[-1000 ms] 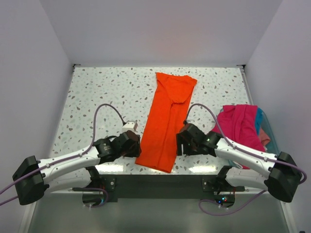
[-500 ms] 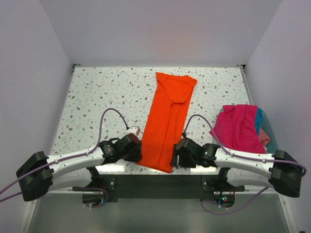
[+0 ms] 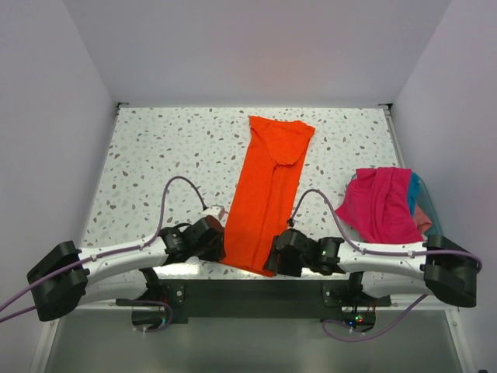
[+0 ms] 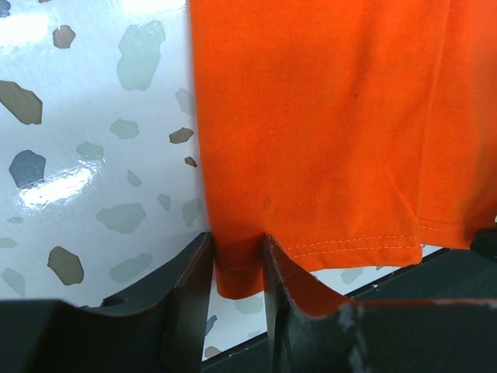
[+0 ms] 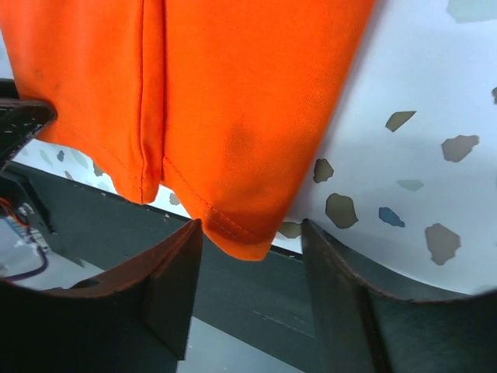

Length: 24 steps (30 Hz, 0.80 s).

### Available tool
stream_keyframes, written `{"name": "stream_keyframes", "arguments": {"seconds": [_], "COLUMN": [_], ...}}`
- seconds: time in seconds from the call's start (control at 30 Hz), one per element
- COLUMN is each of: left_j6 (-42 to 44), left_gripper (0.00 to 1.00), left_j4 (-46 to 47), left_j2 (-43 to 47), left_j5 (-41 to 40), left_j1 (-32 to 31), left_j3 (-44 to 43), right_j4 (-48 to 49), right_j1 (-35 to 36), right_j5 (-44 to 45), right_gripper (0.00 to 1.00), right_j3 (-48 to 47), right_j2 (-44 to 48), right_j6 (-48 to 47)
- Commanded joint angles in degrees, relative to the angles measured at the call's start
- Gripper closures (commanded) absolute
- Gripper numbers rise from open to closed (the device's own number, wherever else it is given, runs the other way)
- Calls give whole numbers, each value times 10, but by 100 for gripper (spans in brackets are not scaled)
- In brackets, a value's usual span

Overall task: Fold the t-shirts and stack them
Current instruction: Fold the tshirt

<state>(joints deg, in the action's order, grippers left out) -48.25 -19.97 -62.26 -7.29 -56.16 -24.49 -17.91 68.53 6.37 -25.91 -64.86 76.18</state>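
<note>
The orange t-shirt [image 3: 268, 190] lies folded into a long strip down the middle of the table, collar end far, hem at the near edge. My left gripper [image 3: 220, 243] is closing on the hem's near left corner [image 4: 237, 268]. My right gripper [image 3: 273, 260] is open, its jaws on either side of the hem's near right corner [image 5: 248, 233], which hangs over the table edge. A magenta-pink t-shirt [image 3: 379, 203] lies crumpled at the right, over a paler pink one [image 3: 423, 217].
A teal bin [image 3: 419, 194] sits at the right edge under the pink shirts. The dark front rail [image 3: 256, 291] runs just below the table's near edge. The speckled tabletop [image 3: 171, 155] stretches left of the orange shirt.
My right gripper has moved toward the near edge and left, reaching the hem's right corner. My left gripper has shifted slightly toward the near edge onto the hem's left corner.
</note>
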Motion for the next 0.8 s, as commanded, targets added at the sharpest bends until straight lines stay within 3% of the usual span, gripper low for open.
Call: {"name": "stream_keyframes", "arguments": {"seconds": [0.0, 0.17, 0.27, 0.3, 0.37, 0.5, 0.6, 0.77], "left_j6": [11, 14, 8, 8, 4, -3, -11, -14], "left_gripper": [65, 73, 85, 89, 93, 100, 100, 100], "left_j4": [21, 22, 22, 22, 19, 9, 3, 6], "left_j2": [-4, -6, -1, 4, 10, 29, 43, 43], "left_j5": [13, 25, 31, 33, 39, 46, 47, 18], "left_j1": [-3, -8, -12, -13, -17, -26, -37, -38], "left_j3": [8, 8, 11, 14, 13, 6, -1, -36], "right_j4": [29, 40, 27, 18, -12, -88, -143, -173], "right_j1": [10, 14, 14, 13, 14, 14, 14, 13], "right_j5": [8, 8, 18, 22, 31, 43, 44, 56], "right_gripper": [44, 61, 81, 91, 98, 100, 100, 100], "right_j3": [33, 57, 60, 59, 60, 65, 64, 22], "right_j2": [-7, 0, 8, 13, 39, 115, 178, 179], "right_j6": [49, 64, 63, 59, 55, 39, 22, -31]}}
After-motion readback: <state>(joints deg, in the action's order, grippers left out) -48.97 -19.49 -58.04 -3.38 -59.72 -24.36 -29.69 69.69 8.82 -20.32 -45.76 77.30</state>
